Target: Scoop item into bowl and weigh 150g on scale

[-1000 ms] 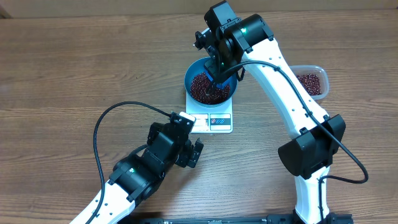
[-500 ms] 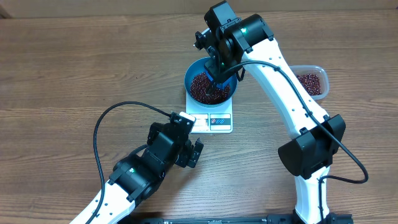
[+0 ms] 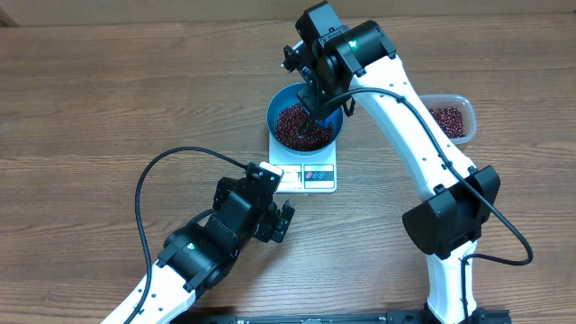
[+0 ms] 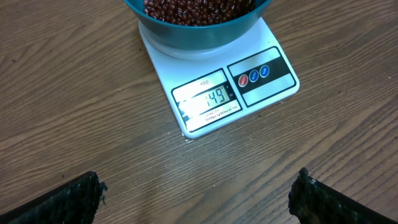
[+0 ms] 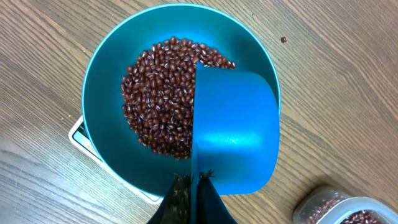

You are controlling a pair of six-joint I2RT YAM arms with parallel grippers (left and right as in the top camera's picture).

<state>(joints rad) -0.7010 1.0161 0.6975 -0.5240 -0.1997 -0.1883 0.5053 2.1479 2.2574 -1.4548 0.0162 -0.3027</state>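
Observation:
The blue bowl [image 3: 305, 122] [image 5: 106, 137] stands on the white scale [image 3: 306, 174] [image 4: 211, 93] and holds a heap of dark red-brown beans [image 5: 158, 99] [image 3: 297, 124] [image 4: 193, 9]. The scale's display [image 4: 208, 99] shows digits. My right gripper [image 5: 194, 180] [image 3: 317, 103] is shut on the thin handle of a blue scoop [image 5: 233, 130], which is turned over above the bowl's right half. My left gripper [image 4: 198, 198] [image 3: 282, 220] hovers open over bare table just in front of the scale, with nothing between its fingers.
A clear plastic tub [image 3: 447, 118] [image 5: 336, 208] with more beans stands to the right of the scale. One stray bean [image 5: 283, 40] lies on the wooden table beyond the bowl. A black cable [image 3: 148, 189] loops left of the left arm.

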